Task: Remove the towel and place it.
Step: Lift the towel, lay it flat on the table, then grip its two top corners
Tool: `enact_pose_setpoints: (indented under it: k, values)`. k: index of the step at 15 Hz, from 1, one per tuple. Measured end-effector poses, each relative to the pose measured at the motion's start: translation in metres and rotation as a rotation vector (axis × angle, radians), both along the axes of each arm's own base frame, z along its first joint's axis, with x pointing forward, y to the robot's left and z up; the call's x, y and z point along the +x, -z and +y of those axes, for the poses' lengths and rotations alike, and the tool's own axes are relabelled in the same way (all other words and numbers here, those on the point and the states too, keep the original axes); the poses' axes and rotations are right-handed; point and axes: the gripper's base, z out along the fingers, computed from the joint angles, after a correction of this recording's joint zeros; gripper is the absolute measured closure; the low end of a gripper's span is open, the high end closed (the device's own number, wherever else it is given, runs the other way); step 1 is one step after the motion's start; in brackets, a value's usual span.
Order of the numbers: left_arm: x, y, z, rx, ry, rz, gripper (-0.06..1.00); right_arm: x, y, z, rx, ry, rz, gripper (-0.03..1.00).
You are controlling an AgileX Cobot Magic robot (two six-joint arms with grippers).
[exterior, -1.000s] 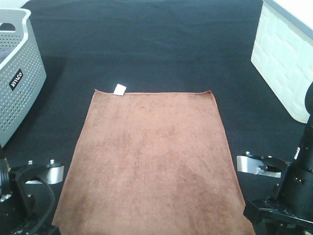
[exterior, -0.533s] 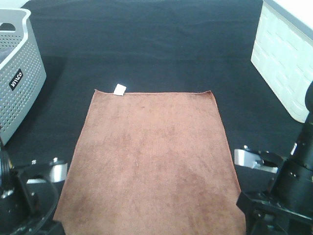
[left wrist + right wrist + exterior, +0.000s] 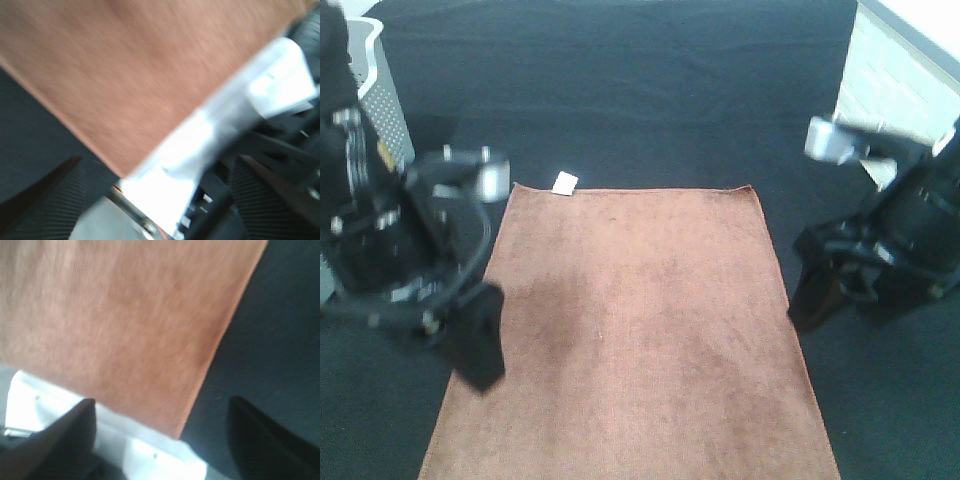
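The brown towel [image 3: 630, 330] lies flat on the black table, its white tag [image 3: 565, 181] at the far left corner. My left gripper [image 3: 472, 338] hangs over the towel's left edge, blurred. My right gripper [image 3: 813, 292] hangs just off the towel's right edge. In the left wrist view the towel [image 3: 125, 65] fills the upper part, and the dark fingers [image 3: 45, 200] stand wide apart with nothing between them. In the right wrist view the towel [image 3: 125, 325] shows with one corner near the frame's middle. The fingers [image 3: 270, 435] there are also apart and empty.
A grey perforated basket [image 3: 375, 85] stands at the back left, partly hidden by the left arm. A white bin [image 3: 890, 80] stands at the back right. Black tabletop [image 3: 650, 90] stretches beyond the towel.
Both arms have risen from the front corners and swung toward the towel's middle sides, blurred with motion. The towel has not moved.
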Motion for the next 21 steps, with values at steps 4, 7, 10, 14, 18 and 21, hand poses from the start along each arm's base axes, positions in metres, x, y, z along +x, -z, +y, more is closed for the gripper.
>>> enact_pose_setpoints:
  k: [4, 7, 10, 14, 18, 21]
  values:
    - [0.069, -0.02, 0.028, 0.075, -0.145, -0.185, 0.13, 0.06, -0.039, -0.042, -0.038, 0.205, -0.141, 0.16]
    - [0.113, -0.019, 0.043, 0.072, -0.236, -0.239, 0.13, 0.084, -0.043, -0.053, -0.046, 0.191, -0.161, 0.15]
    - [0.137, -0.008, 0.047, 0.082, -0.264, -0.24, 0.13, 0.096, -0.028, -0.049, -0.026, 0.172, -0.091, 0.09]
    - [0.178, 0.026, 0.059, 0.098, -0.323, -0.208, 0.13, 0.154, 0.005, -0.042, -0.009, 0.132, -0.04, 0.07]
    - [0.206, 0.057, 0.069, 0.068, -0.381, -0.185, 0.13, 0.216, 0.033, -0.034, 0.035, 0.138, -0.065, 0.07]
    - [0.218, 0.07, 0.065, 0.042, -0.391, -0.202, 0.13, 0.232, 0.056, -0.032, 0.047, 0.151, -0.068, 0.07]
